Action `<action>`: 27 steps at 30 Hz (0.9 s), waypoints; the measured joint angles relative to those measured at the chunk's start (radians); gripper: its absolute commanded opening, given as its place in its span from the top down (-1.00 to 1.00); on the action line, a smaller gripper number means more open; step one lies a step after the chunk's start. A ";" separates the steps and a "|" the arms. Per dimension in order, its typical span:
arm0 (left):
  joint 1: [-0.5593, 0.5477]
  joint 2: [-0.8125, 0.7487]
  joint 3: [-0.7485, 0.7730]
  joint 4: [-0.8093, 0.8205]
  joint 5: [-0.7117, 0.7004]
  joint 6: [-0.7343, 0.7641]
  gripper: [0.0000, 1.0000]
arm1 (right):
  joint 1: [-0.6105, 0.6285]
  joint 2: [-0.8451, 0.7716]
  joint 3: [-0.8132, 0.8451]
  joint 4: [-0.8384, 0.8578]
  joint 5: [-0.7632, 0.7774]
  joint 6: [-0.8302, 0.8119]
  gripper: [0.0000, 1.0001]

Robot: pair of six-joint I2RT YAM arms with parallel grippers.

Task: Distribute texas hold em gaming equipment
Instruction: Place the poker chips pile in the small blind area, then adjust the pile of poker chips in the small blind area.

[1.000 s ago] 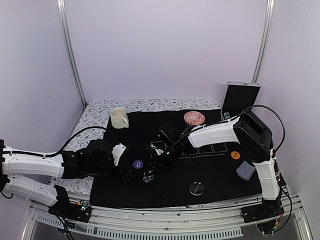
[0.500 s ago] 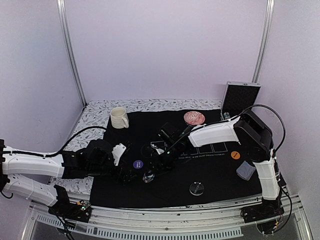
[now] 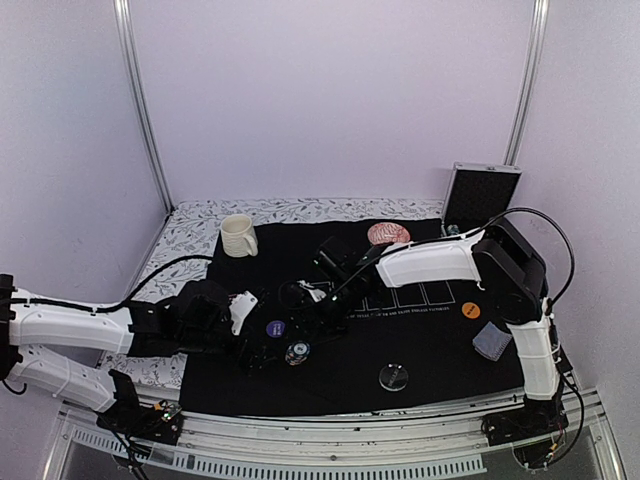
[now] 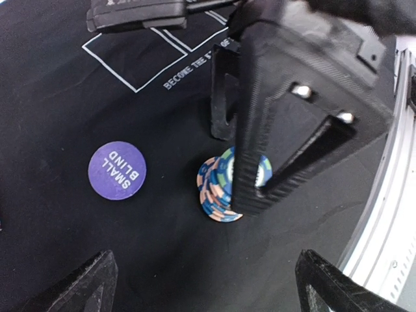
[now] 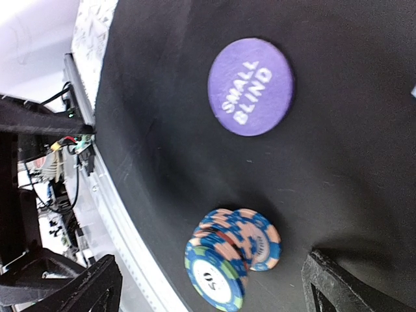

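Spotter: Your right gripper [image 5: 212, 263] is hanging low over the black felt [image 5: 338, 162] with its fingers spread wide, and it is gripping nothing.

Operator: Where are the chips lying against it?

Spotter: The chip stack [image 5: 234, 244] is sitting on the felt in the open gap between those two fingers, showing clear of both in your right wrist view. It is lying splayed, with blue chips with salmon stripes fanning out and a green-striped chip showing at its 7 o'clock edge. From the top camera the stack is lying at about 7 o'clock of that gripper, just beside it.

Operator: And my left side?

Spotter: Your left gripper [image 4: 207, 257] is also gaping wide and holding nothing, sitting at 9 o'clock of the stack from above. Through its camera a black finger of your right gripper is standing in front of the chips and hiding part of them. The purple disc [image 4: 117, 169], lettered SMALL BLIND, is lying flat at 10 o'clock of the stack, near but apart. The clear disc [image 3: 394, 377] is resting at 4 o'clock, and the orange disc [image 3: 470, 310] and the cards [image 3: 492, 343] are lying well apart toward 3 o'clock.
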 measured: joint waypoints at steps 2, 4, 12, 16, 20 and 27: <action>-0.002 0.000 0.009 -0.006 0.014 0.000 -0.96 | -0.003 -0.010 0.002 -0.018 0.020 -0.008 -0.98; -0.008 0.000 0.025 -0.018 0.026 0.000 -0.92 | -0.014 -0.037 0.002 -0.045 0.051 -0.018 -0.98; -0.032 -0.024 0.062 -0.126 0.001 -0.122 -0.02 | -0.092 -0.311 -0.058 -0.090 0.311 -0.058 -0.99; -0.040 0.011 0.060 -0.187 -0.013 -0.238 0.24 | -0.100 -0.348 -0.069 -0.091 0.357 -0.068 -0.53; -0.062 0.093 0.057 -0.199 -0.013 -0.307 0.47 | -0.058 -0.278 -0.095 -0.082 0.314 -0.046 0.00; -0.070 0.181 0.056 -0.158 -0.013 -0.345 0.57 | -0.012 -0.213 -0.211 0.015 0.163 0.027 0.12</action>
